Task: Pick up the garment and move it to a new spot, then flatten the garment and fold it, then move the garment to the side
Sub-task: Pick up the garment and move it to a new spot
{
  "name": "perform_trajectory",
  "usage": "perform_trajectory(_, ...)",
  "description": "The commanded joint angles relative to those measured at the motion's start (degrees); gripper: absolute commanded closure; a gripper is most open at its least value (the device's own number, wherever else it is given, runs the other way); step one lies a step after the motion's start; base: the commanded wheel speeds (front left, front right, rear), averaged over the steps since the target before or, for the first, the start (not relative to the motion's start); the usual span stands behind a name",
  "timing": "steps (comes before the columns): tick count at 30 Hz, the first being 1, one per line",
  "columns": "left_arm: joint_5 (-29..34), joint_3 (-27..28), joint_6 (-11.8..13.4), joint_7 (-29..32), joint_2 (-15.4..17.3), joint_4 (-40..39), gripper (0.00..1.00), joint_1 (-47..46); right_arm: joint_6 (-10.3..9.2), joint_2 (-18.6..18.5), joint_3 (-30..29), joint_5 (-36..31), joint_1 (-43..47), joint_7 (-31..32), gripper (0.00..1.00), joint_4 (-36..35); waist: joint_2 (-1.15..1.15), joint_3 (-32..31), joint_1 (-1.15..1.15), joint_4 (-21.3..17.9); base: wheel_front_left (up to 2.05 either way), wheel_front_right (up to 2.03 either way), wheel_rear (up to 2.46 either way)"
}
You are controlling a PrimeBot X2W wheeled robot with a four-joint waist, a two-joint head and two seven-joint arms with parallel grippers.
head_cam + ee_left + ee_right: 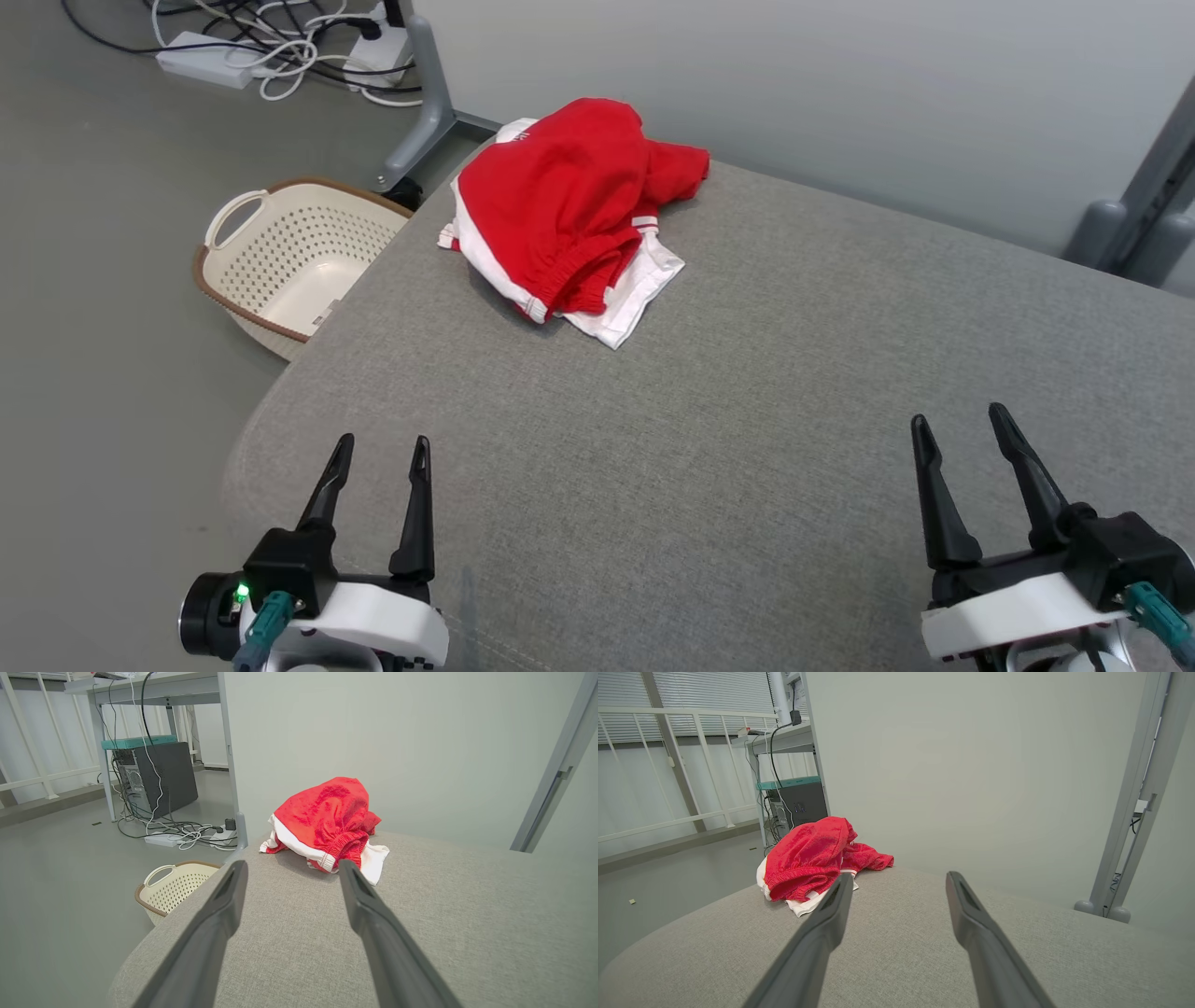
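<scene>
No writing can be read from here; the small sticker [322, 317] inside the basket [280, 252] is too tiny to make out.

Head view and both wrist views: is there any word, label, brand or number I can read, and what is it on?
No text can be quoted; nothing is legible.
Red and white garment: a small red mark on the white cloth at its far edge, too blurred to read.
Laundry basket: a small sticker by its near rim, too small to read.
</scene>
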Motion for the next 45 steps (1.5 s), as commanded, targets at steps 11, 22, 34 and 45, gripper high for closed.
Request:
perform_trajectory(11, -5.29, 1.24, 1.25, -0.02, 0.14, -1.36, 0.00, 1.15, 0.07, -0.37, 1.75, -1.10, -2.00, -0.30, 0.00, 0.69, 0.00, 1.80, 0.00, 1.42, 0.00, 0.00, 0.00)
perform_trajectory(22, -2.20, 2.31, -2.15, -0.02, 0.71, 3.03, 0.00, -9.90, 0.06, -0.41, 0.19, -4.01, -2.67, -0.29, 0.00, -0.66, 0.00, 7.05, 0.00, -1.23, 0.00, 0.00, 0.00)
perform_trajectory(34, -4.32, 1.03, -10.19, 7.11, 5.89, 19.19, 0.00, -31.89, 0.06, -0.38, 0.93, -7.02, -5.87, -0.30, 0.00, -1.12, 0.00, 13.46, 0.00, -7.79, 0.00, 0.00, 0.00)
perform_trajectory(45, -6.81, -3.28, -12.07, 11.98, 8.75, 35.77, 0.00, -40.96, 0.06, -0.38, 0.30, -9.35, -7.27, -0.30, 0.00, -2.16, 0.00, 17.40, 0.00, -13.78, 0.00, 0.00, 0.00)
